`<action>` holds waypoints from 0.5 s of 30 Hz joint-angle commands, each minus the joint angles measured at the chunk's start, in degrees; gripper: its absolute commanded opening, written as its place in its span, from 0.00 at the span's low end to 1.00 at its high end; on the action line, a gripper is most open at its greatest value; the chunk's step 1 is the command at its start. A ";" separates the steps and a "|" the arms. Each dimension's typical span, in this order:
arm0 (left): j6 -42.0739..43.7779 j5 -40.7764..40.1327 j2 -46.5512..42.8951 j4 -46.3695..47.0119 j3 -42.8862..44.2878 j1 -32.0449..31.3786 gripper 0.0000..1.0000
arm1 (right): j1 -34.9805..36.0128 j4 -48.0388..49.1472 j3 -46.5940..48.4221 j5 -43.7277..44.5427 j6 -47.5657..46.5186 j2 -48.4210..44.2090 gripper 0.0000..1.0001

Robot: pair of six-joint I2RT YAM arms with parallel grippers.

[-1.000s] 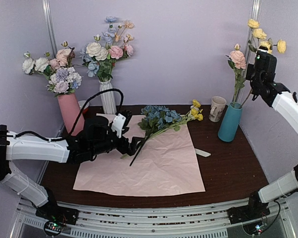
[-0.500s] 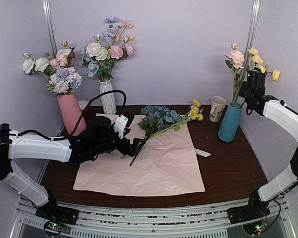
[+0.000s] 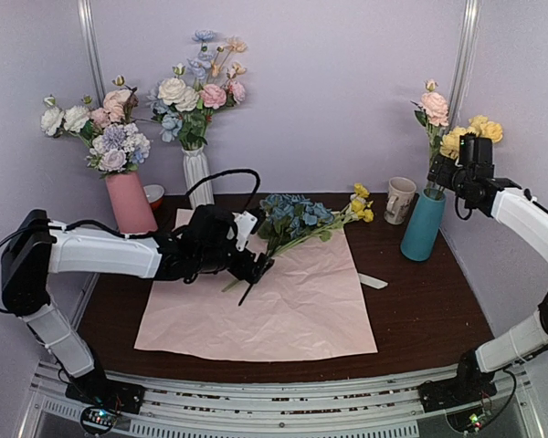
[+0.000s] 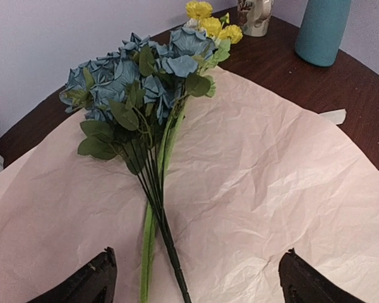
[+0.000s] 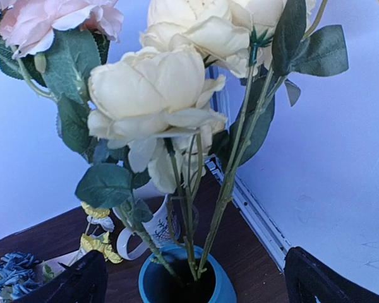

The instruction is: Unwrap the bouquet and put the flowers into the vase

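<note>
Paper (image 3: 283, 315) bears flowers (image 3: 292, 217) (seemingly ungripped).

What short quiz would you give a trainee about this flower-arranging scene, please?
1. True or false: the teal vase holds pink and yellow blooms.
2. The blue flowers lie on: A) the pink paper; B) the dark tabletop; C) the cream mug.
3. Fill in: the left gripper has its jaws ___ on either side of the green stems.
Key: 1 true; 2 A; 3 open.
</note>
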 commanded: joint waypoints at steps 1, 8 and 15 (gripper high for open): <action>2.13 2.77 3.02 -5.33 4.14 2.22 0.89 | -0.25 -5.10 -1.06 -6.18 2.85 -3.84 1.00; 1.92 5.77 6.68 -7.15 6.76 5.78 0.71 | -0.17 -6.63 -6.77 -9.27 6.63 -11.24 1.00; -1.12 10.17 10.15 -7.30 7.46 5.75 0.53 | 2.31 -5.86 -14.12 -14.43 8.93 -16.29 1.00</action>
